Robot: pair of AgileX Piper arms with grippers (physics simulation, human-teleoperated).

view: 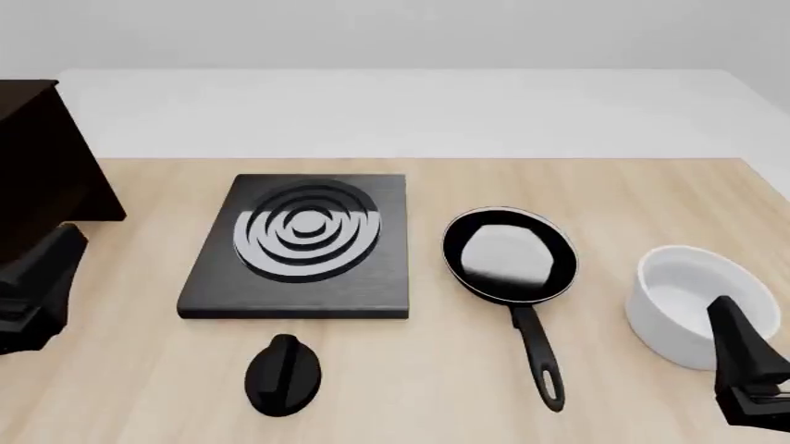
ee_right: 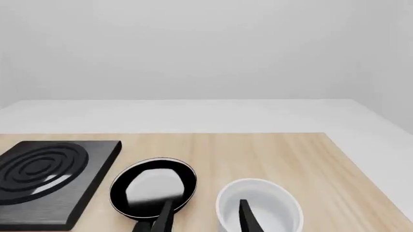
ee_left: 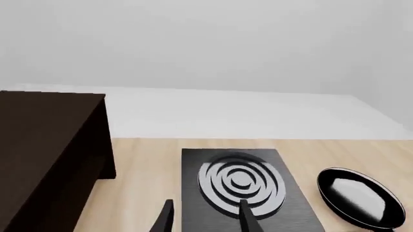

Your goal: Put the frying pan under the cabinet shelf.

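Note:
The frying pan (view: 509, 256) lies flat on the table right of centre, its long handle (view: 537, 351) pointing toward the near edge; it also shows as the pan (ee_left: 360, 196) and the pan (ee_right: 154, 187) in the wrist views. The dark cabinet shelf (view: 43, 176) stands at the far left, seen too as the cabinet (ee_left: 48, 150). My left gripper (view: 31, 287) hovers low at the left edge, in front of the cabinet. My right gripper (view: 746, 356) sits at the near right corner. Both are open and hold nothing; each wrist view shows two spread fingers (ee_left: 164, 220) (ee_right: 247, 217).
A black square plate with silver rings (view: 302, 245) lies between cabinet and pan. A small black round knob (view: 284, 373) sits in front of the plate. A white bowl (view: 691, 301) stands right of the pan, just ahead of my right gripper.

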